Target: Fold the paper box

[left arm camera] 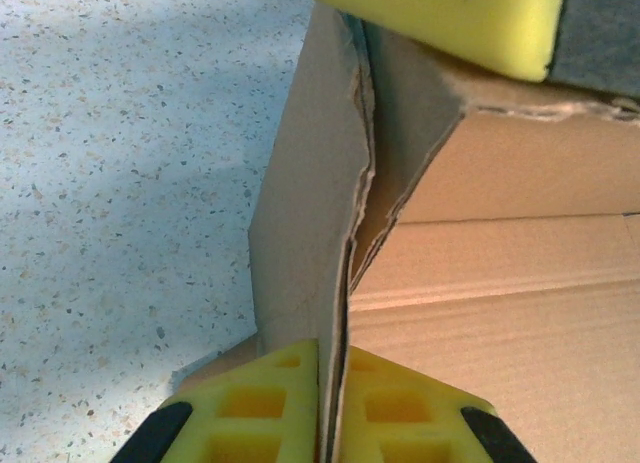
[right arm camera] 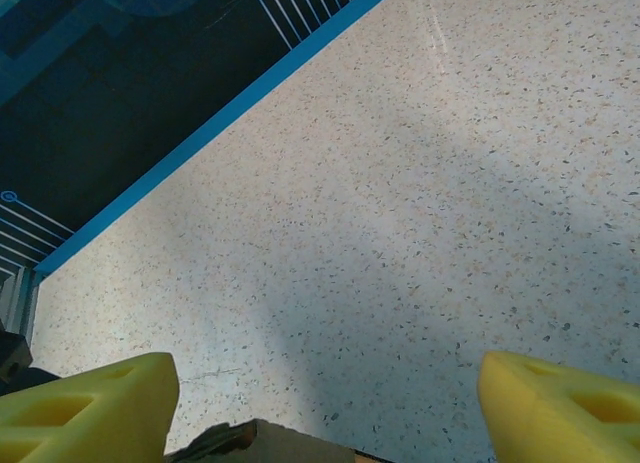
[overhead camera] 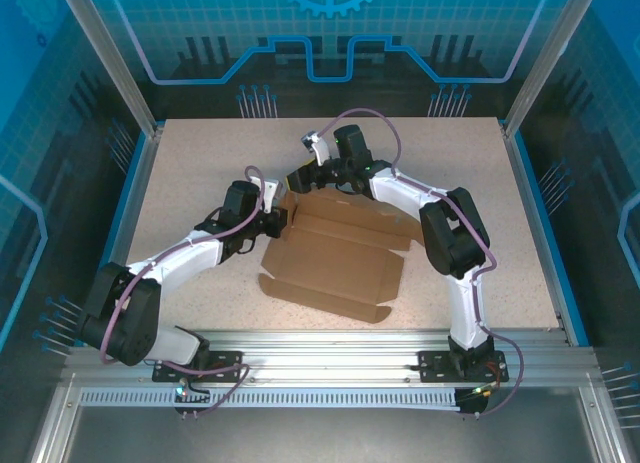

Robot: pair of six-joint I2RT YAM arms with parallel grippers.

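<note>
Left end effector (left arm camera: 333,388): we are finding it clenched, its yellow fingers (left arm camera: 270,408) pinching the edge of an upright side flap of the plain brown corrugated cardboard paper box (left arm camera: 500,313).

Right end effector (right arm camera: 325,383): we are recording it as released, its yellow fingers (right arm camera: 90,403) standing wide apart over the speckled beige surface (right arm camera: 400,183), with nothing gripped between them. In the left wrist view, one of its fingers is resting against the top corner of that flap.

Paper box: in the top view we are seeing it lying mostly flat in the middle of the surface, with its far-left corner raised where both end effectors are meeting.
</note>
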